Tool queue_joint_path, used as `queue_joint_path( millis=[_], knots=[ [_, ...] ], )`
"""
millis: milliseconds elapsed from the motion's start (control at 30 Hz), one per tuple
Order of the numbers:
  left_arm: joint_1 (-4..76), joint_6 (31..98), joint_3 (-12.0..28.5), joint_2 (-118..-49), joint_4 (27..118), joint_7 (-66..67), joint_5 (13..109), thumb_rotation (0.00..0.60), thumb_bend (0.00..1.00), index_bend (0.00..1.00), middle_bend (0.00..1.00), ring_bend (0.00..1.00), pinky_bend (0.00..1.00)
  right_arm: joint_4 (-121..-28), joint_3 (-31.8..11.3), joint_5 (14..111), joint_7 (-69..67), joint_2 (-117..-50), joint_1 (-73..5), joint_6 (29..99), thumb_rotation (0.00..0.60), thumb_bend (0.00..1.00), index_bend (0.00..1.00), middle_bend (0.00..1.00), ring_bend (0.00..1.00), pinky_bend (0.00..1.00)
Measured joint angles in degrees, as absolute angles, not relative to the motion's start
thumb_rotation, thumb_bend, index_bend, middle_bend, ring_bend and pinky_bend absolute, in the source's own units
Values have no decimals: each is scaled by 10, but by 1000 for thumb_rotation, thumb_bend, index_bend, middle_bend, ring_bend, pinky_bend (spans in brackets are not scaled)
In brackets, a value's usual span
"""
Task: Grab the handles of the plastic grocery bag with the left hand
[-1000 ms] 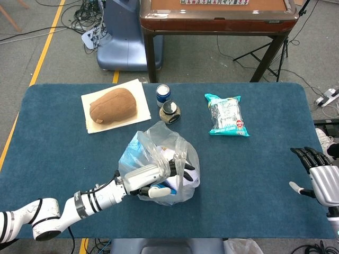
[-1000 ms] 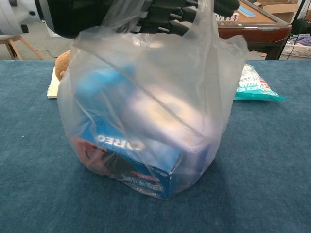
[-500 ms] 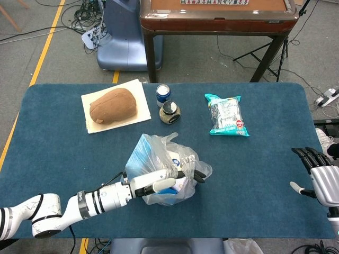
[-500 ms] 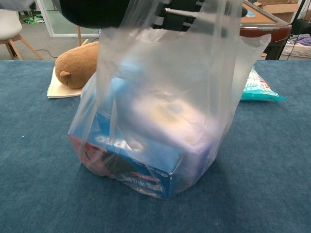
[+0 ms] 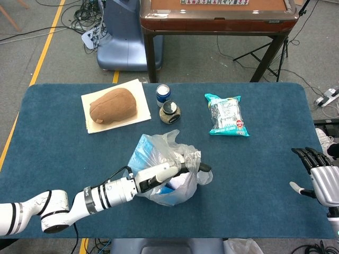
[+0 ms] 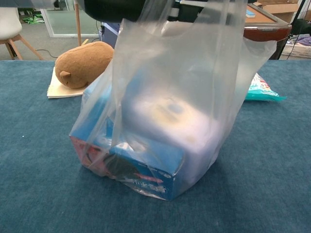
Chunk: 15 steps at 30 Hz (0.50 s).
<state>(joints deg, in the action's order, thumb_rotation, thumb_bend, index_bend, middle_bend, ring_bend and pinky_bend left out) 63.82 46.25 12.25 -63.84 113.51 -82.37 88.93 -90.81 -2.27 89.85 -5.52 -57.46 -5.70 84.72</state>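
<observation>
The clear plastic grocery bag (image 5: 159, 161) stands near the front middle of the blue table (image 5: 53, 159). My left hand (image 5: 161, 173) reaches in from the lower left, and its dark fingers (image 5: 192, 168) hold the gathered handles (image 5: 193, 157). In the chest view the bag (image 6: 194, 73) fills the frame, its film pulled up taut toward the left hand (image 6: 121, 7) at the top edge. Inside lie a blue Oreo box (image 6: 146, 172) and a white pack (image 6: 175, 121). My right hand (image 5: 319, 177) hovers at the table's right edge, fingers spread, holding nothing.
Behind the bag are a brown plush (image 5: 113, 105) on a cream sheet, a blue can (image 5: 163, 94), a small jar (image 5: 169, 111) and a teal snack packet (image 5: 226, 115). A wooden table (image 5: 217, 16) stands beyond the far edge.
My left hand has risen and moved a little right with the handles. The bag's film has been drawn upward and tighter. The right hand stayed still.
</observation>
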Motion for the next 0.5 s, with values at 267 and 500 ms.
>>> queue_joint_path(
  millis=[267,500],
  knots=[
    [643,439,145,-660,1136,-850,822,217,120,143,67,27,27,-909,-23,897,-54,-575,-58,845,600,65,151,197,118,212],
    [641,409,181,-660,1147,-940,781,369,121,141,71,37,177,-907,-24,891,-54,-576,-57,843,600,65,151,197,118,212]
  ],
)
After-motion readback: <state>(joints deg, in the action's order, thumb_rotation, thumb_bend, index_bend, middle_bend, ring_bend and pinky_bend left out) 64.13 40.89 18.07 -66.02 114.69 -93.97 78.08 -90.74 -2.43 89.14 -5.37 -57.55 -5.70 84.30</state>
